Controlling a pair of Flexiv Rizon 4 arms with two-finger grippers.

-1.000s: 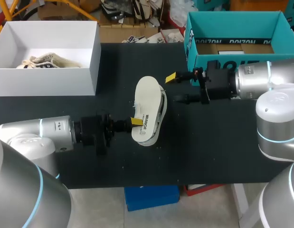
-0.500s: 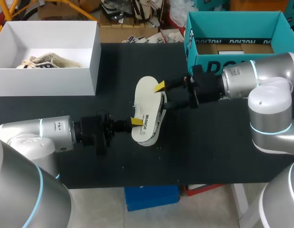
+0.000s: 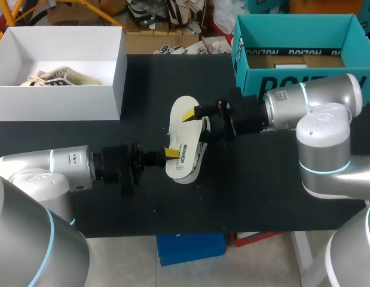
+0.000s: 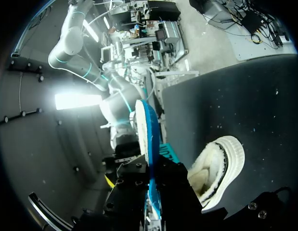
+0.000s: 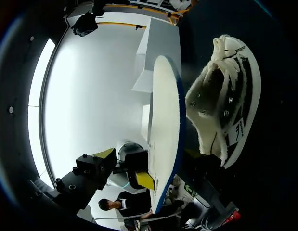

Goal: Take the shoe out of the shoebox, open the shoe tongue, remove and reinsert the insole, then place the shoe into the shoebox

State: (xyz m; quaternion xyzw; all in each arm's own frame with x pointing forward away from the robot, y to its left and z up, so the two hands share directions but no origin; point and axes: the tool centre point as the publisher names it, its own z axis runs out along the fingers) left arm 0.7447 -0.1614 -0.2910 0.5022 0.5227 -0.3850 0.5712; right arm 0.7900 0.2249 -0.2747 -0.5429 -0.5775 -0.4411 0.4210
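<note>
At the middle of the black table point(image 3: 262, 191), the left gripper point(image 3: 171, 154) is pinched on the 6 o'clock end of the white oval foam insole point(image 3: 183, 134), holding it over the cream canvas sneaker point(image 3: 202, 146) that lies on the tabletop. The right gripper point(image 3: 196, 124), coming in from 3 o'clock, has its fingers spread to either side of the insole's far half. The teal cardboard shoebox point(image 3: 292, 36) sits at 1 o'clock from the sneaker.
</note>
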